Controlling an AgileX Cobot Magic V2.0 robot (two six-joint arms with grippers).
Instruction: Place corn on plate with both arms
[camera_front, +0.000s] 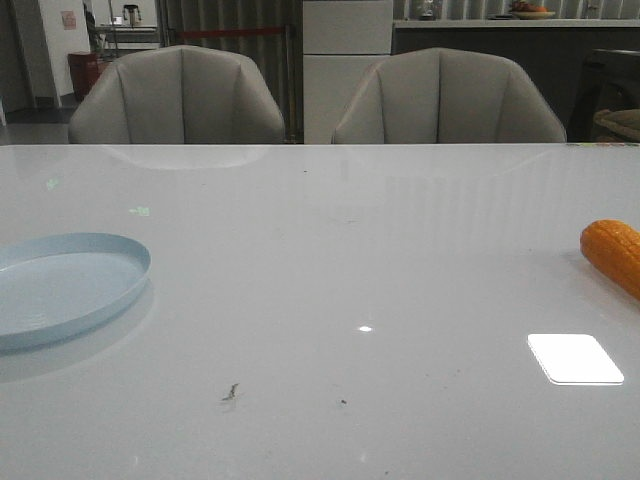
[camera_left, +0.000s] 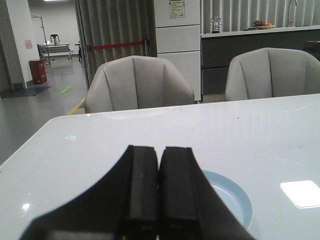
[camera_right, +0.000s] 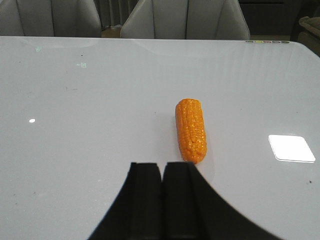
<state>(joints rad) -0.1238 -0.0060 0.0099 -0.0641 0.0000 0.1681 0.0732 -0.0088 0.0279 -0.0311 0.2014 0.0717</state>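
Observation:
The orange corn (camera_front: 613, 255) lies on the white table at the right edge of the front view, partly cut off. In the right wrist view the whole corn (camera_right: 191, 130) lies just beyond my right gripper (camera_right: 162, 166), which is shut and empty. The pale blue plate (camera_front: 75, 262) sits empty at the table's left. In the left wrist view the plate (camera_left: 234, 197) shows partly behind my left gripper (camera_left: 160, 150), which is shut and empty. Neither gripper shows in the front view.
Two grey chairs (camera_front: 180, 98) (camera_front: 447, 98) stand behind the table's far edge. A bright light reflection (camera_front: 574, 358) lies on the table near the corn. Small dark specks (camera_front: 230, 393) mark the table's front middle.

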